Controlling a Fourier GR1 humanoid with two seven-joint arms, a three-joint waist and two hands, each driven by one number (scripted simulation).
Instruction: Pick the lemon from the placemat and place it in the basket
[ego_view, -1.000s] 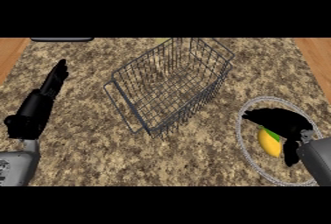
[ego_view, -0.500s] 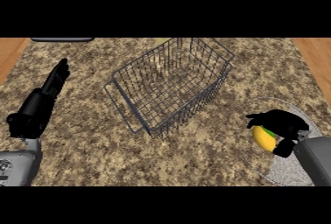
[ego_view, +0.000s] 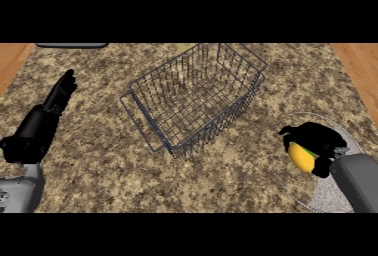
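**Right hand has the lemon, basket not reached yet**

Left hand (ego_view: 55, 102) sits at the far left, fingers straight and together, pointing away up the bench (ego_view: 88, 165). Holding nothing; looks parked there to keep out of the way.

Right of it, mid-bench: wire basket (ego_view: 196, 97), tilted, open mouth showing toward the camera. Bare bench on every side of it, so there's room to come in from the right or from over the top. Thin wire rim is the only thing to snag on.

Further right: right hand (ego_view: 314, 137) curled round the lemon (ego_view: 301, 156), yellow showing below the fingers. It's above the placemat (ego_view: 332, 197), whose round pale edge shows under the wrist, near the bench's right edge. Can't tell if the lemon is fully lifted off the mat.

Basket is up and to the left of the right hand, well apart. Judgement: grasp done, carry next. Needs height to clear the near rim before release.
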